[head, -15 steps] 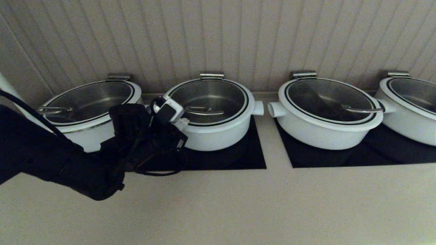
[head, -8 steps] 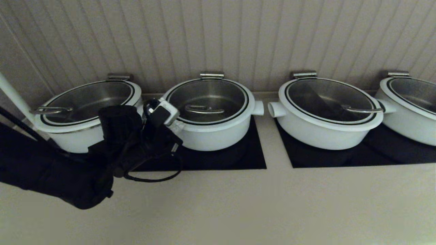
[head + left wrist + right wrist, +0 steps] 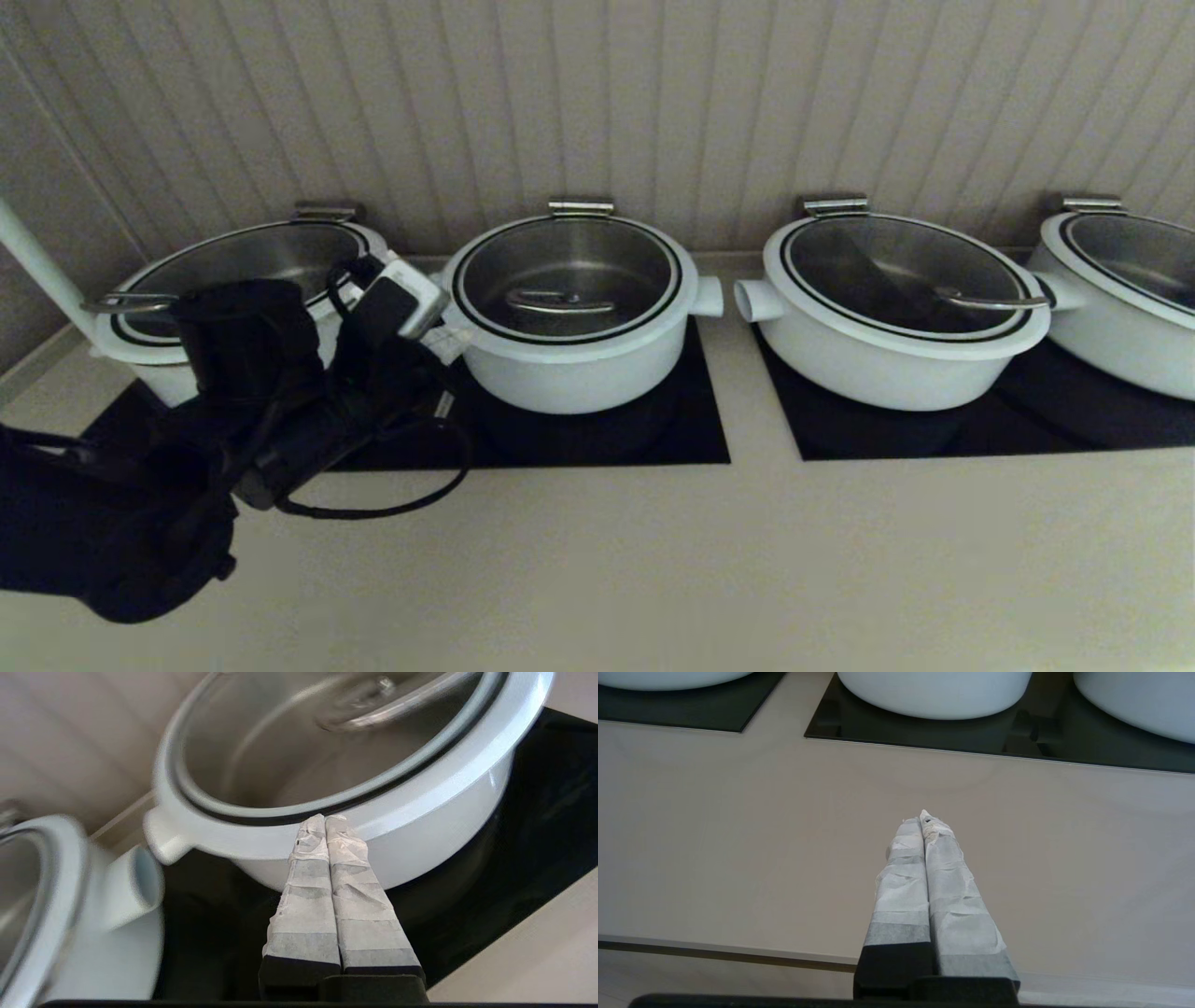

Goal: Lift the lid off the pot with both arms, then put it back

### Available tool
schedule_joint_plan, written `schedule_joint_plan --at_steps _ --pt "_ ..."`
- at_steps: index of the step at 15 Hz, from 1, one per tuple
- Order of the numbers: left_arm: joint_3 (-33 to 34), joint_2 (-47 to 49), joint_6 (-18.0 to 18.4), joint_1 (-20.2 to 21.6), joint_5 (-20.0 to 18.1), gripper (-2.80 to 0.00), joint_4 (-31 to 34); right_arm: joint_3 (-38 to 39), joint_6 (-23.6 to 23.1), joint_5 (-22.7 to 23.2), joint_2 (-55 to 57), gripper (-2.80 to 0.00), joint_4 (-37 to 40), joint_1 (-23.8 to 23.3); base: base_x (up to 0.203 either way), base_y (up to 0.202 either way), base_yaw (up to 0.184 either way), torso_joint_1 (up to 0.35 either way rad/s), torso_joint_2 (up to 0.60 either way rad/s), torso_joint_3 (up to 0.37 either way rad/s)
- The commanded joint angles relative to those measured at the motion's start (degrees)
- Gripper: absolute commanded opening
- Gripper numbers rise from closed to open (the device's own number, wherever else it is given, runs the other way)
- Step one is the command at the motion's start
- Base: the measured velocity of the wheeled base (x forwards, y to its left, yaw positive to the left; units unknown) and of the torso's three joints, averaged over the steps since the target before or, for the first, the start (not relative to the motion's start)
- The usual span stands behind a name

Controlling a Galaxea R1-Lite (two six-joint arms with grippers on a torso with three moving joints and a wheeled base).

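Observation:
The pot [image 3: 579, 373] is second from the left in the row, on a black hob panel. The lid [image 3: 568, 266] lies shut on it, with its steel loop handle [image 3: 558, 301] across the glass. My left gripper [image 3: 450, 342] is shut and empty, beside the pot's left side at rim height. In the left wrist view its taped tips [image 3: 324, 819] sit just short of the pot wall [image 3: 420, 812], under the lid [image 3: 280, 742]. My right gripper [image 3: 923, 820] is shut and empty over the beige counter near its front edge, out of the head view.
Similar white pots stand to the left [image 3: 233, 271] and right [image 3: 896, 308], with a fourth at the far right [image 3: 1120, 289]. The black hob panels [image 3: 691, 429] sit in a beige counter [image 3: 700, 560]. A ribbed wall is behind. A white pole [image 3: 37, 271] leans at the far left.
My left arm has drawn back to the left and a little up. Its gripper has moved from the lid's left rim to beside the pot. The lid and pots have not moved.

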Motion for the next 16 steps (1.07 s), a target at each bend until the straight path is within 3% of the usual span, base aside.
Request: schedule_joint_plan --at_steps 1,5,10,16 --pt "2.2 -4.6 -0.1 0.1 1.3 -2.8 -0.2 0.0 0.0 0.0 0.0 -2.8 0.0 0.0 0.0 0.0 0.0 0.0 0.0 0.0" --pt "8.7 -11.0 -0.3 2.0 1.6 -2.8 0.1 0.0 0.0 0.0 0.0 -2.8 0.0 0.0 0.0 0.0 0.0 0.0 0.0 0.0" --pt "19.9 -21.1 -0.3 13.5 1.9 -2.8 1.4 0.0 0.0 0.1 0.0 -2.8 0.0 0.0 0.0 0.0 0.0 0.0 0.0 0.0" --pt "35.7 -35.0 -0.7 22.1 2.1 -2.8 4.8 0.0 0.0 0.0 0.0 -2.8 0.0 0.0 0.0 0.0 0.0 0.0 0.0 0.0"
